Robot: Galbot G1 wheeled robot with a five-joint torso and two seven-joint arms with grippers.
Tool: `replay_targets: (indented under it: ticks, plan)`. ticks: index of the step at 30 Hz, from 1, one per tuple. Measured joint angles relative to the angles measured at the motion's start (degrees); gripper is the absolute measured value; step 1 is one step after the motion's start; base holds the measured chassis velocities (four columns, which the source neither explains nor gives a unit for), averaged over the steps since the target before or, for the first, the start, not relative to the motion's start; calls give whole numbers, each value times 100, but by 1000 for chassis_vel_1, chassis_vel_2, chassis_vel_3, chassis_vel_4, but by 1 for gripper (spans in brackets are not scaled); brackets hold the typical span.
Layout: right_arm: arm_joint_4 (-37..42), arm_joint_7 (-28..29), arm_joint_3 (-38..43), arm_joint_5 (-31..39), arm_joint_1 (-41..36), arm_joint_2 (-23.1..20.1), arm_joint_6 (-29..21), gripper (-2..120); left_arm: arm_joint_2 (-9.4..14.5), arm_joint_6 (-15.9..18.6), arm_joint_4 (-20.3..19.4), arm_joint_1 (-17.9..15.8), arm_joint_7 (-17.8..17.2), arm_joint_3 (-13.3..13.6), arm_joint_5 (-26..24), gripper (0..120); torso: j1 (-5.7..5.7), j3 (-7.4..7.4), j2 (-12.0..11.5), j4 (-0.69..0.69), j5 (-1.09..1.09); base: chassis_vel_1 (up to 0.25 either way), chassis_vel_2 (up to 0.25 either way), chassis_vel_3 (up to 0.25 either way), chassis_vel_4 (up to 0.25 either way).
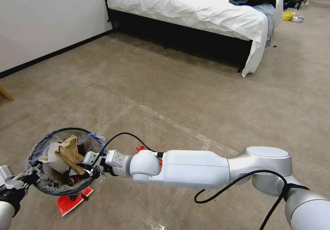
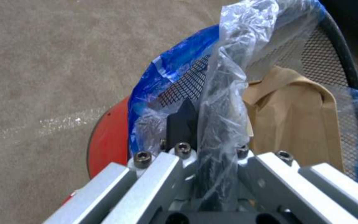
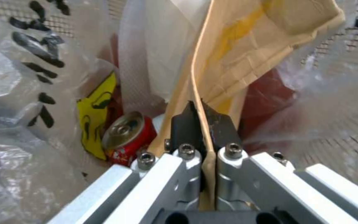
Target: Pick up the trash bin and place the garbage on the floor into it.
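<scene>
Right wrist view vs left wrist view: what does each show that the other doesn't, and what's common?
Right wrist only: the right gripper shut on the brown paper inside the trash bin, beside a red can and a yellow wrapper.
Left wrist only: the left gripper clamped on the bin's rim and liner, the red piece under the bin, and the floor with a tape line.
Both: the brown paper, mesh wall and liner.

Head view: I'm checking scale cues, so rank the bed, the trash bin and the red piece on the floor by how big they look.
1. Bed, though farthest away.
2. Trash bin, close to the camera.
3. Red piece, partly hidden under the bin.
</scene>
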Motion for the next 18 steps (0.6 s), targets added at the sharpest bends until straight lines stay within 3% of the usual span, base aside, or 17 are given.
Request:
replay_targets:
  ticks: [18]
  plan:
    - [-78,319,131,115,2,60,-276,2,12,-24,58,-18,33,39,45,1,0,0,0,0,0,0,0,0,0]
